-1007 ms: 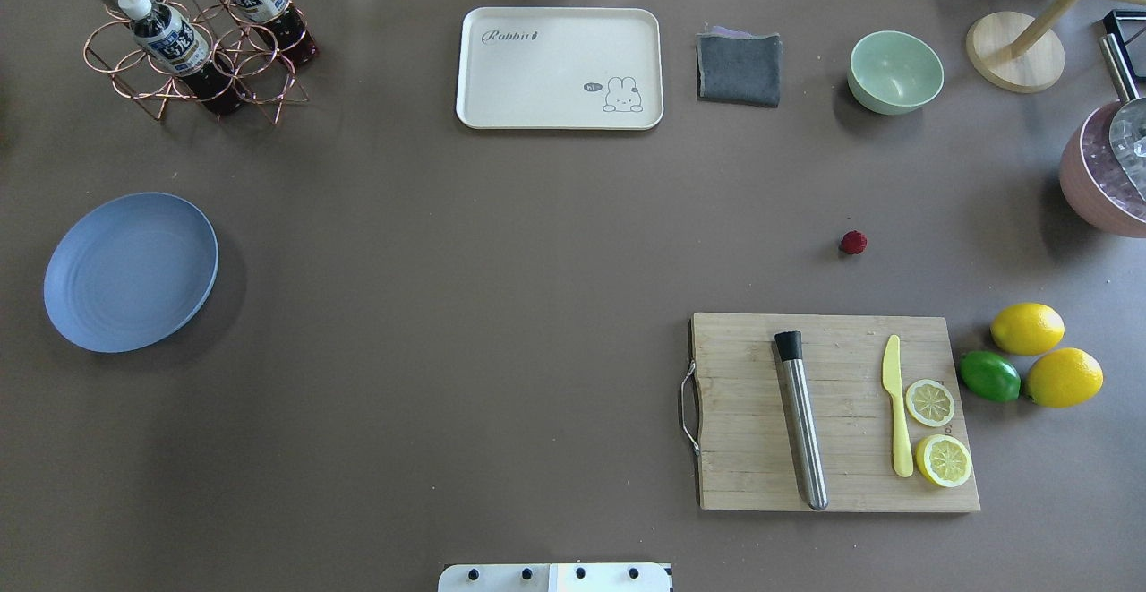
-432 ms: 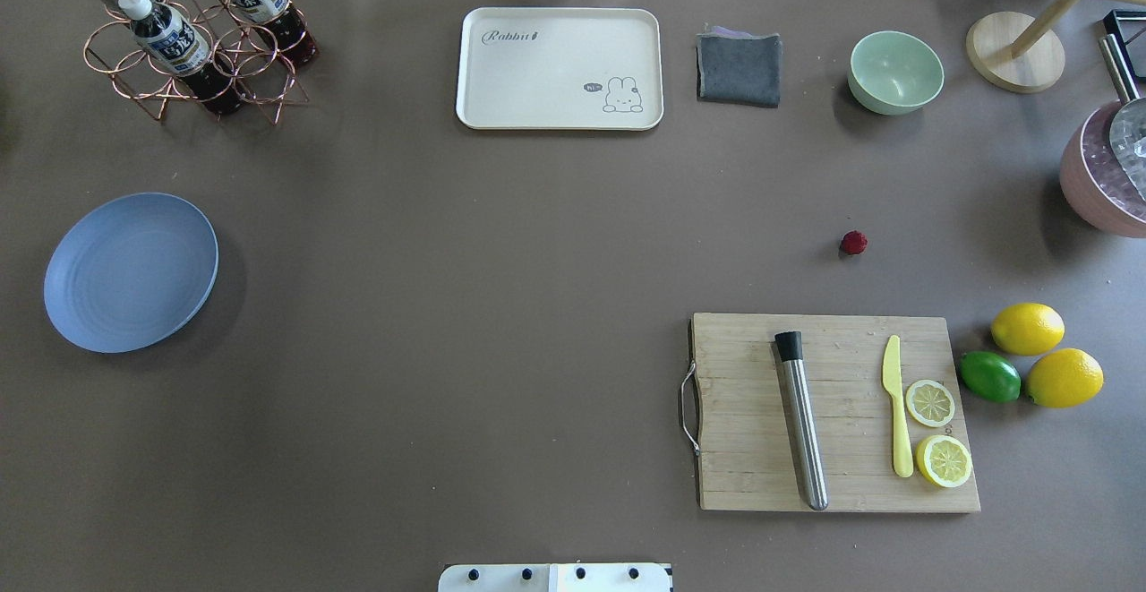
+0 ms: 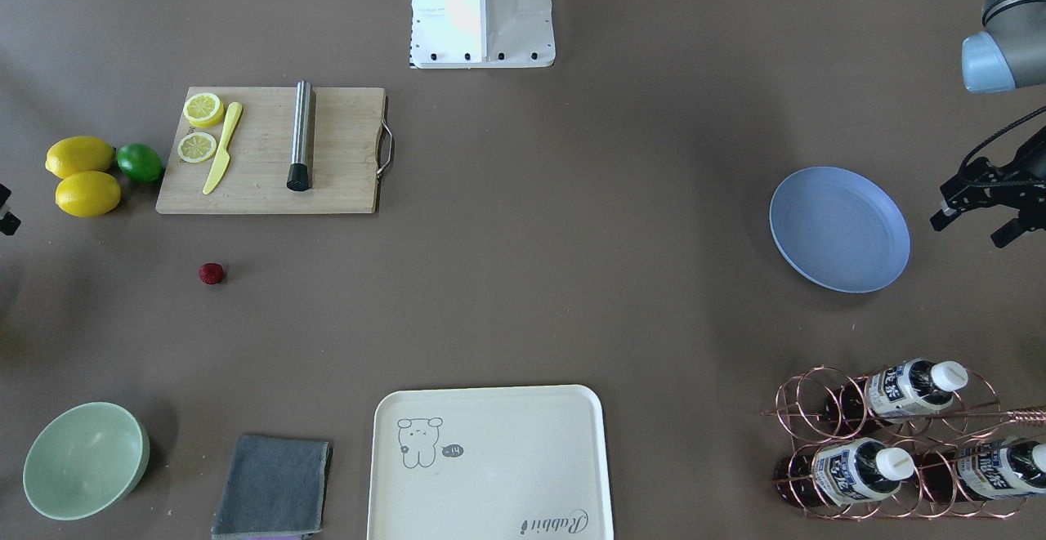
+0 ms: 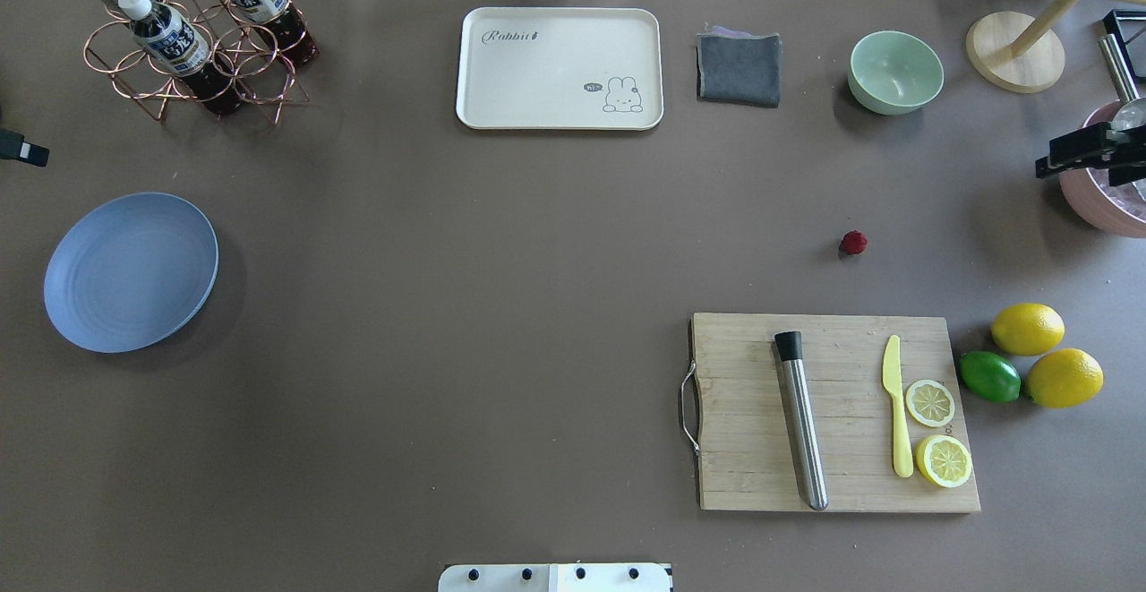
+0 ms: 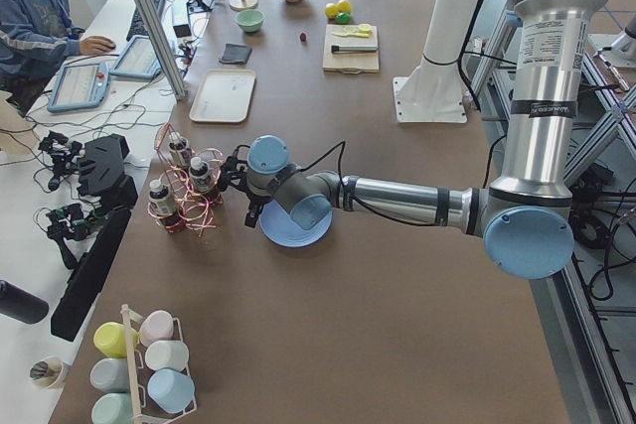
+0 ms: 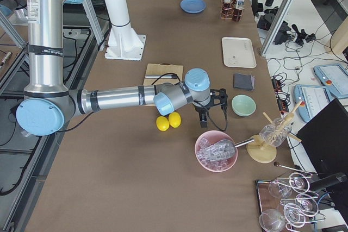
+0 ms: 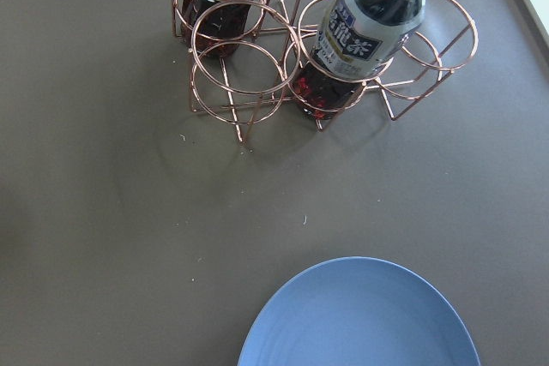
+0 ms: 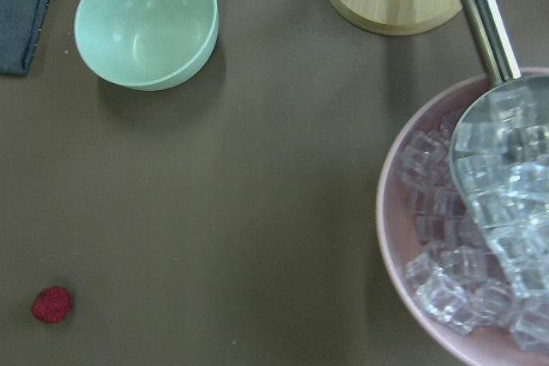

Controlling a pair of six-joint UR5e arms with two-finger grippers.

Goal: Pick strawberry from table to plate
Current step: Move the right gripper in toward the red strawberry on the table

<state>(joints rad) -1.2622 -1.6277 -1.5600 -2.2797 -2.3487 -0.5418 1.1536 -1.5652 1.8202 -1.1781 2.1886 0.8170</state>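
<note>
Currently the strawberry [image 4: 853, 243] is lying on the bare table [image 4: 492, 305], on the robot's right half. It is sitting a little beyond the far edge of the cutting board [image 4: 743, 449], nearer than the green bowl [image 4: 895, 72], and is touching neither. Nothing is gripping it.

The right gripper [image 4: 1061, 155] is hanging at the right edge of the overhead view, over the rim of the pink bowl of ice cubes [image 8: 395, 212]. Its fingers are standing apart and are holding nothing. It is well apart from the strawberry; the right wrist camera is showing the berry low in its left corner, with the green bowl at the upper left.

The plate [image 4: 131, 271] is resting on the far left side of the table, well apart from the strawberry, and is carrying nothing. The left gripper [image 3: 970, 228] is hovering just beside the plate's outer edge, between it and the copper rack of bottles [image 4: 197, 64]. Its fingers are spread and are holding nothing. The left wrist camera is looking down on the plate's rim and the rack.

Two lemons [image 4: 1027, 328] and a lime [image 4: 989, 376] are lying just right of the cutting board.
</note>
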